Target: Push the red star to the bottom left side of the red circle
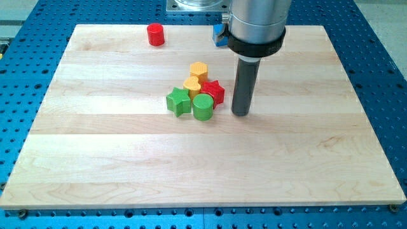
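Note:
The red star (214,91) lies near the middle of the wooden board, in a tight cluster of blocks. The red circle (156,34) is a small red cylinder near the board's top edge, left of centre, far from the star. My tip (240,114) rests on the board just to the right of the red star, a small gap away from it. The dark rod rises to a grey cylinder body at the view's top.
Touching the star: a green cylinder (203,107) below-left, a yellow block (192,85) to its left, a yellow hexagon (199,70) above. A green star (179,101) sits at the cluster's left. A blue block (220,34) is partly hidden behind the arm. The board (95,159) lies on a blue perforated table.

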`<state>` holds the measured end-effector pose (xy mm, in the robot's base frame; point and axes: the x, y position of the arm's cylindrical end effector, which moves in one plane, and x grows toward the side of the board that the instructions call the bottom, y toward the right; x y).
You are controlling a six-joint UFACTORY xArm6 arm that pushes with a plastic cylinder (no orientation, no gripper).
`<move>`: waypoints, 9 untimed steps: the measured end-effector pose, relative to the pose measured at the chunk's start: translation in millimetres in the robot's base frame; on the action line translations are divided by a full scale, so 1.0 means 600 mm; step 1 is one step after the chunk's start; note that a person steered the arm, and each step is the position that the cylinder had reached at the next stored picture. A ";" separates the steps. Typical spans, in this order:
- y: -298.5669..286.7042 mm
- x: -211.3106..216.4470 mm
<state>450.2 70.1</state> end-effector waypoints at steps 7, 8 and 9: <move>-0.237 -0.113; -0.261 -0.093; -0.255 -0.041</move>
<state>425.8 -82.9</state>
